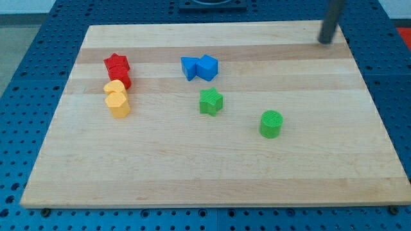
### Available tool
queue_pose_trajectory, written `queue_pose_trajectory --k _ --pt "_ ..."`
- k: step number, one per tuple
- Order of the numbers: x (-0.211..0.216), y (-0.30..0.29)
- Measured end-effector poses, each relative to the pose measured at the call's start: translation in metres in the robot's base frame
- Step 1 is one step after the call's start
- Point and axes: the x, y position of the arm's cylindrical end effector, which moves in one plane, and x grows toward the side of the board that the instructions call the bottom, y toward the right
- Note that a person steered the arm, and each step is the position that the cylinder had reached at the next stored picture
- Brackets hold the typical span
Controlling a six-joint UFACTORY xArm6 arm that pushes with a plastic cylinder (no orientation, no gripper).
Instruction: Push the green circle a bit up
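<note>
The green circle (271,123), a short green cylinder, stands on the wooden board (212,173) right of centre. My tip (326,42) is the lower end of the dark rod at the view's top right, near the board's top edge. It is far above and to the right of the green circle, touching no block.
A green star (210,101) sits up-left of the circle. Two blue blocks (200,67) touch each other above it. At the left, a red star (117,63) and red block (121,78) sit above two yellow blocks (117,99).
</note>
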Motion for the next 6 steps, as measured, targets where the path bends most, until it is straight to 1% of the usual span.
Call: queue_pose_trajectory --k 1,2,3,4,5,6 --pt "0.095 0.022" --pt "0.178 0.016" --pt "0.232 -0.023" --pt "0.237 -0.093" --pt "0.257 -0.143" --pt "0.242 -0.185"
